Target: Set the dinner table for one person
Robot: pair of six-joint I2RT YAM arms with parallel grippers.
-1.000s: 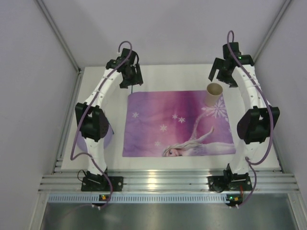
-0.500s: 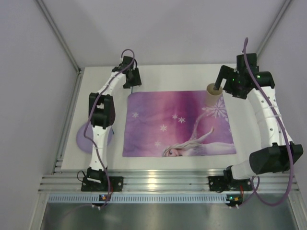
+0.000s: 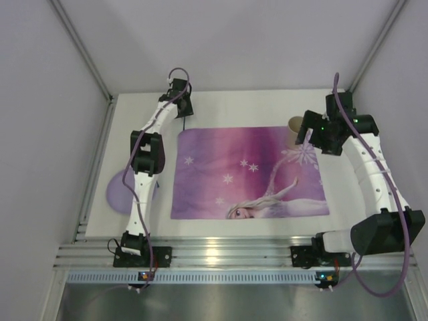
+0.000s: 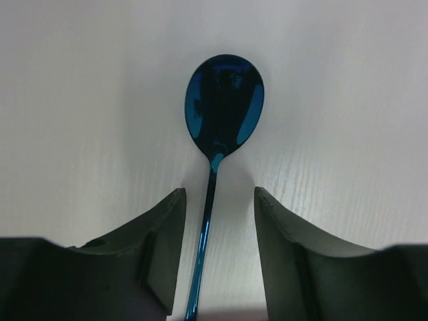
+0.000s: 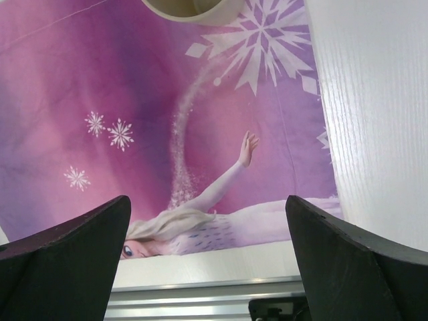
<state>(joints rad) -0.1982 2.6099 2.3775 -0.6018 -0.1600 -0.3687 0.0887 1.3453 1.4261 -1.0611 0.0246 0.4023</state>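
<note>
Left tool point(image 4: 215, 200) is sitting with its fingers apart, straddling the thin handle of a blue spoon point(image 4: 224, 100) (nothing clamped, and the handle is running nearer one finger than the other). That spoon is lying flat on the white surface point(image 3: 234, 107), bowl pointing away from the tool. The surface is spreading across the whole floor of the cell, with the ribbed aluminium rail point(image 3: 227, 254) running along its near edge, where both arm bases are bolted. A purple-pink princess placemat point(image 3: 247, 170) is lying in the middle of it, and the left tool is working just off its far left corner. A beige paper cup point(image 3: 295, 127) is standing upright at the placemat's far right corner. Right tool point(image 5: 207, 204) is hanging over the placemat right beside that cup, fingers spread wide and gripping nothing. A round purple plate point(image 3: 117, 190) is lying out on the left, partly under the left arm, apart from the placemat.
</note>
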